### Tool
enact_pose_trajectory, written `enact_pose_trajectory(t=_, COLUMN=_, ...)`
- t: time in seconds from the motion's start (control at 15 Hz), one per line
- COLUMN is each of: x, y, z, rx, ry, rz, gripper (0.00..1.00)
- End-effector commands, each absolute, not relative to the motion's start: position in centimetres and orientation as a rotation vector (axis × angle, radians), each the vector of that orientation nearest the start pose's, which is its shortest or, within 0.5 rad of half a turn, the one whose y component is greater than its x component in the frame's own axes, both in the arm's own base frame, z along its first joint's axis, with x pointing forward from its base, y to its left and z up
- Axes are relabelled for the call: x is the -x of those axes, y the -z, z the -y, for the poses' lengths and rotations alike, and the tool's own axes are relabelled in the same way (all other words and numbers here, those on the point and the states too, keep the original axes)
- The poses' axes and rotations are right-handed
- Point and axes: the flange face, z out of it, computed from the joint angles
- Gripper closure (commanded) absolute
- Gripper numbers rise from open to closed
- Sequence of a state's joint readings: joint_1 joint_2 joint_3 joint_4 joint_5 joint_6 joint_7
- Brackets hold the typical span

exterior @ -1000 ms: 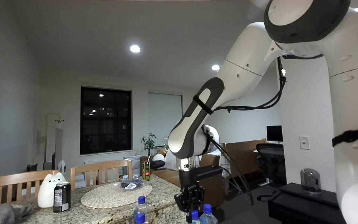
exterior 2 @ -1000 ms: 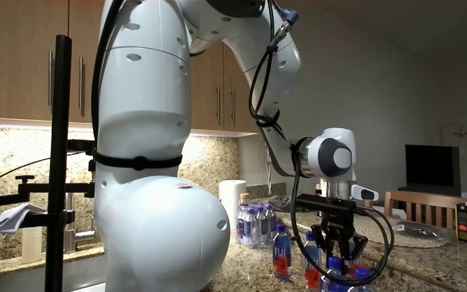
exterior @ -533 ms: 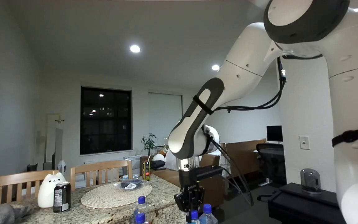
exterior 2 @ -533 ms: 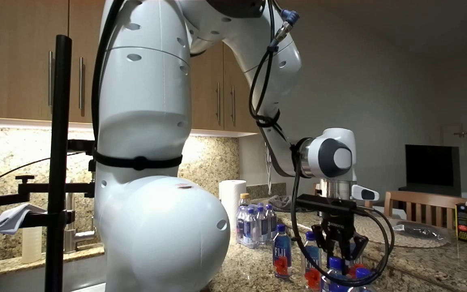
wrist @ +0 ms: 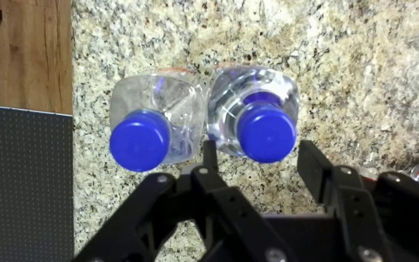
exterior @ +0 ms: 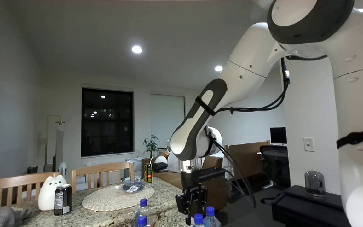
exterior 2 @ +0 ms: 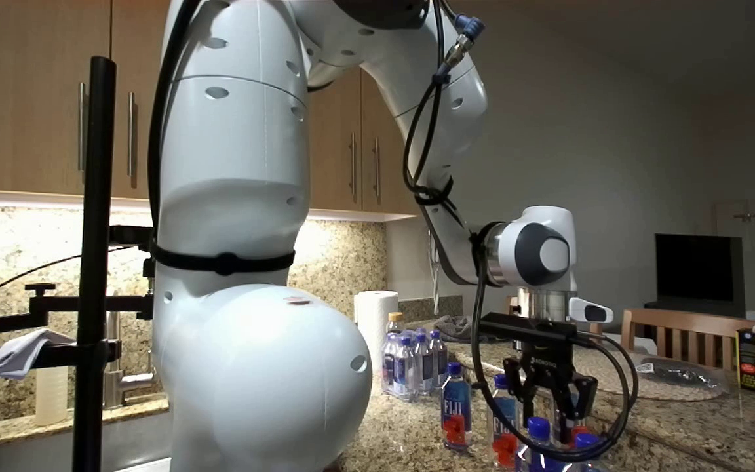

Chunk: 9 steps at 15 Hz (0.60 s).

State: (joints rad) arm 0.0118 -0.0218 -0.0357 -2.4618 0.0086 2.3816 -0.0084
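Looking down through the wrist view, I see my pincer [wrist: 259, 154] standing partly open, its fingers [wrist: 210, 156] apart and gripping nothing. Between the fingertips shows the blue cap [wrist: 266, 133] of a clear bottle [wrist: 249, 105], which stands upright on the granite tabletop [wrist: 347, 72]. I can make out a gap on one side of that cap; on the other I can't tell whether the finger touches. A second bottle [wrist: 162, 112], also blue-capped, stands just beside it, outside the fingers.

In an exterior view, I have a FIJI bottle [exterior 2: 456, 406] apart from the pincer, and a cluster of bottles [exterior 2: 415, 364] farther back, near a paper towel roll [exterior 2: 375, 328]. In an exterior view, a woven placemat [exterior: 106, 200] carries a dark wrapped packet [exterior: 133, 186], a drink carton [exterior: 148, 172] stands near it, and a black can [exterior: 63, 199] partly hides a white cat figure [exterior: 47, 195].
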Motion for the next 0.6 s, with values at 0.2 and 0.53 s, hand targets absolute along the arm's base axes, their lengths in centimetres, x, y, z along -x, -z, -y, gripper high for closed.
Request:
enact_pose_trajectory(t=0.2, x=-46.8, y=-30.5, z=1.4, rx=3.128, ry=-0.056, rz=-0.089, gripper=0.0)
enact_pose_trajectory(t=0.53, x=-47.5, y=-31.6, z=1.5, rx=3.137, ry=0.001, rz=-0.079, gripper=0.0)
